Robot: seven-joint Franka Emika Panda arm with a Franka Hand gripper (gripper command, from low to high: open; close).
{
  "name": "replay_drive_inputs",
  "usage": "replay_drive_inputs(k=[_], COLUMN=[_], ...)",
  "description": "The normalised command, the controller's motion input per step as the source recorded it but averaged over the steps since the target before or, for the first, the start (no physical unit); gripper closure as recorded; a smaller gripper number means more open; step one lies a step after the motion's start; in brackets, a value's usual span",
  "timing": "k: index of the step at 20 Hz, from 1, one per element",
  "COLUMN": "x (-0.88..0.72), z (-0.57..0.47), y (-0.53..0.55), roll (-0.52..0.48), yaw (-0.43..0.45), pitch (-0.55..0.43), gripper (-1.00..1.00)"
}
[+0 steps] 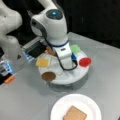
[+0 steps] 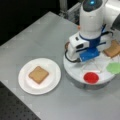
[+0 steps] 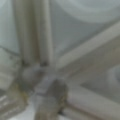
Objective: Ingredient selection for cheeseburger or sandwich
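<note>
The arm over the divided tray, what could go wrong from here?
The gripper is hidden behind the arm's wrist, low over the middle of the divided tray; the wrist view shows only the tray's ridges close up, so it might catch a ridge and shove the tray. The red disc lies at the tray's rim and could slide off if the tray is jolted. Only one bread square lies on the paper plate, so a wrong piece could follow.

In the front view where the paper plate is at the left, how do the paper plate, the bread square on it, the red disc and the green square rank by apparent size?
Largest to smallest, in a front view:
1. paper plate
2. bread square
3. red disc and green square: they look alike, and the frame edge cuts the green one, so I do not rank them.
</note>
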Motion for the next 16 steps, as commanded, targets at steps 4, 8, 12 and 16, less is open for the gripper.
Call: replay_drive_inputs(k=[4,8,12,16], x=[0.19,0.15,0.11,0.08], z=[0.19,0.18,0.18,0.24], y=[0.0,0.03,0.05,0.07], roll=[0.12,0.101,0.081,0.038], yaw=[-0.109,-0.108,-0.122,-0.163], pitch=[0.195,0.187,0.183,0.183], gripper=[-1.0,-1.0,-1.0,-1.0])
